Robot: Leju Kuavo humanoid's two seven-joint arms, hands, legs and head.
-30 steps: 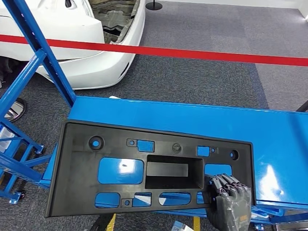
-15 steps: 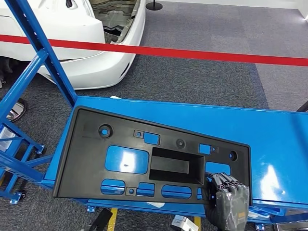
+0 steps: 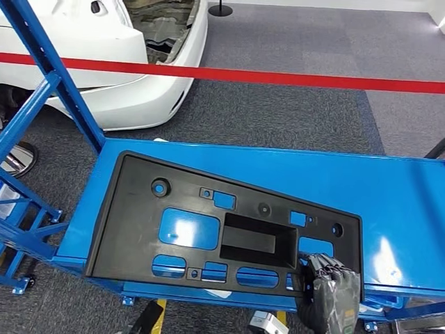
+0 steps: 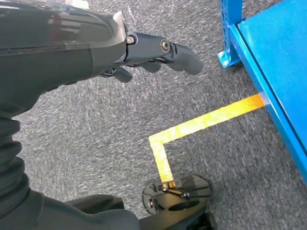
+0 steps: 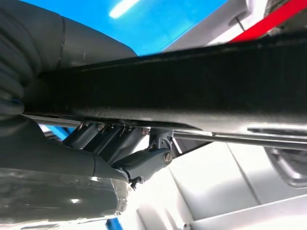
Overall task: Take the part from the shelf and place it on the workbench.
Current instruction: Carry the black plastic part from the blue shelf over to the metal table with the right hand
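Note:
A large flat black plastic part [image 3: 157,226] with several cut-outs and a deep rectangular recess is held over the blue workbench [image 3: 398,202], its left end angled toward the far side. My right hand [image 3: 329,296] grips the part's near right edge, fingers hooked over the rim. In the right wrist view the part's dark edge [image 5: 188,81] crosses above my right hand [image 5: 119,148], whose fingers are wrapped on it. My left hand [image 4: 155,52] hangs over the carpet beside the bench, fingers extended and holding nothing.
A blue shelf frame [image 3: 37,104] stands at the left. Behind the bench run a red barrier tape [image 3: 294,76] and a white car [image 3: 120,62]. Yellow floor tape [image 4: 195,127] marks the grey carpet near the bench leg [image 4: 230,33].
The part has swung over the bench: its left end moved away from me and rightward. My right hand stayed at the part's near right edge, still gripping it.

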